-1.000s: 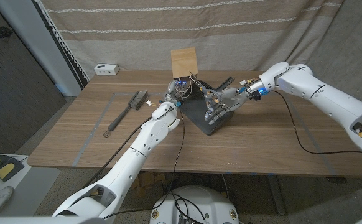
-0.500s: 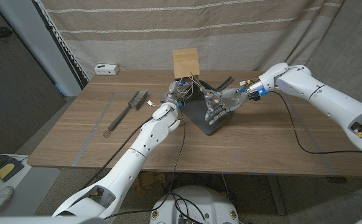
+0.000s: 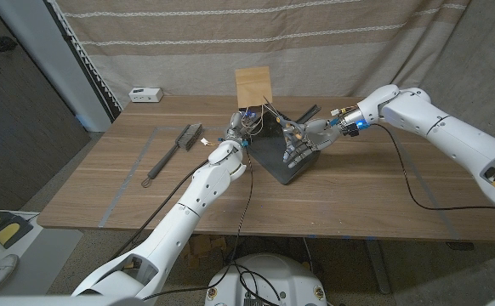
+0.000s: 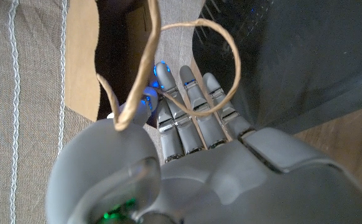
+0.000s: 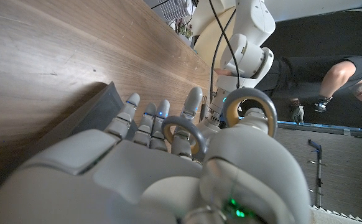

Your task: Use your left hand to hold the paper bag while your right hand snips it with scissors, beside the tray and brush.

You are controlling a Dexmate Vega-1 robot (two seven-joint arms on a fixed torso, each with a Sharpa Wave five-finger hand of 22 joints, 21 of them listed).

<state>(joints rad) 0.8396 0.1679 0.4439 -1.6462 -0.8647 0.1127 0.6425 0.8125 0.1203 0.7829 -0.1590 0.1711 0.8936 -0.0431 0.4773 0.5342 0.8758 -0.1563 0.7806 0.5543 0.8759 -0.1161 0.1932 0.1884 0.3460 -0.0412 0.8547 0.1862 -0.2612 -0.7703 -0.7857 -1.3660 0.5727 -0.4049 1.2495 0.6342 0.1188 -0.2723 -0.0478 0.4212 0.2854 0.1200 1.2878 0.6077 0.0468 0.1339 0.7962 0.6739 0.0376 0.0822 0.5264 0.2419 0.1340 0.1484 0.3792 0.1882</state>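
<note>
Behind the dark grey tray [image 3: 283, 158], the brown paper bag [image 3: 253, 86] sticks up above the left robot hand [image 3: 241, 125] gripping its loop handles, while the right robot hand [image 3: 303, 136] grips grey-handled scissors [image 5: 249, 112], finger rings visible from its wrist.

Bag handle [image 4: 196, 68] across left fingers [image 4: 190, 102]

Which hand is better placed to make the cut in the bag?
The right hand: its fingers are through the scissors handles, beside the bag that the left hand holds by its handle.
</note>
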